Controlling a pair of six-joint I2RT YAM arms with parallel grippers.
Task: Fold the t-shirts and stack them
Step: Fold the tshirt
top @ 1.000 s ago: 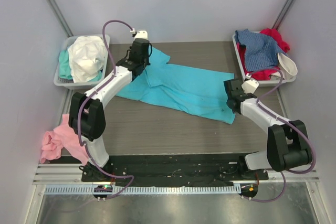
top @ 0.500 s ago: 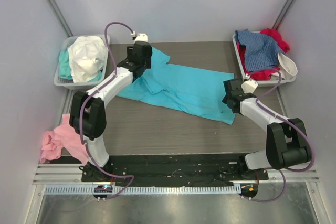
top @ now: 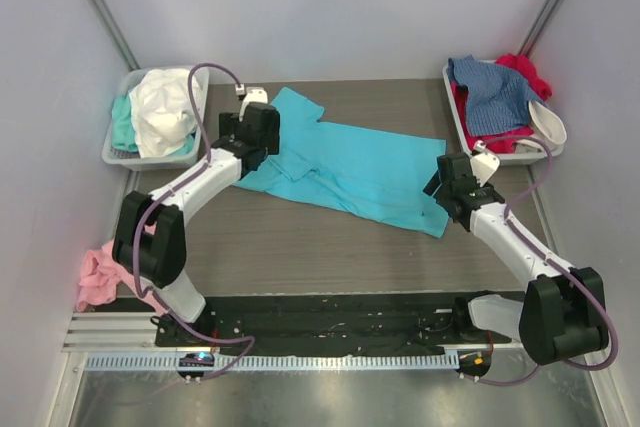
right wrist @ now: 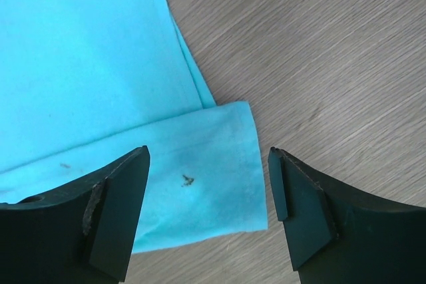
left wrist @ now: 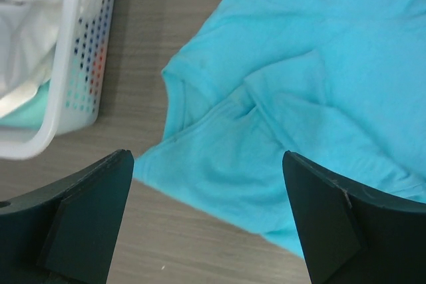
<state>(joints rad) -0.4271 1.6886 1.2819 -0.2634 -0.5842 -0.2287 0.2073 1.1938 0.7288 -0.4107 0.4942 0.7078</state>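
Both arms drawn back since a second ago; jaws gone from closed to spread, turquoise t-shirt (top: 350, 167) let go.
Table (top: 300, 237): turquoise t-shirt lies flat across middle.
Left tray (top: 150, 160): white t-shirt (top: 165, 107), mint t-shirt (top: 122, 127).
Right tray (top: 452, 102): blue t-shirt (top: 495, 92), red t-shirt (top: 525, 72).
Pink t-shirt (top: 105, 272) at near-left table edge.
Left gripper (left wrist: 205, 157) spread over shirt's left end; right gripper (right wrist: 208, 154) spread over hem corner; both hold nothing.

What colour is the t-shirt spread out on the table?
Turquoise; the t-shirt shows best from the top external view.
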